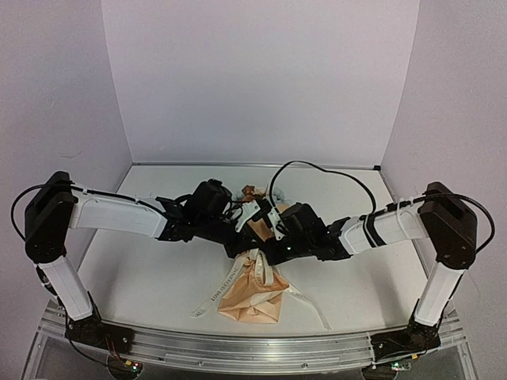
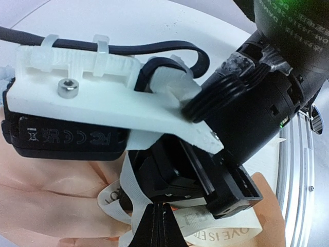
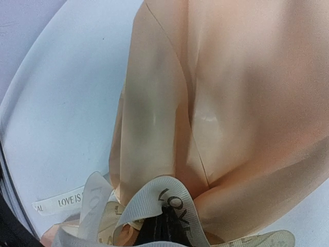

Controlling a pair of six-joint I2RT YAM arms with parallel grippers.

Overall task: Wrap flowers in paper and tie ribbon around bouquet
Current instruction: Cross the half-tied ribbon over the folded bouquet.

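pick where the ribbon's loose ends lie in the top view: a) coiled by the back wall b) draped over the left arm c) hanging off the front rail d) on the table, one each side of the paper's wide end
d: the ribbon trails flat onto the table, one tail left and one right of the bouquet.

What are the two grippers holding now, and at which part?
Both are shut on the ribbon. The right gripper pinches a loop of it beside the paper; the left gripper seems to pinch a strand close by.
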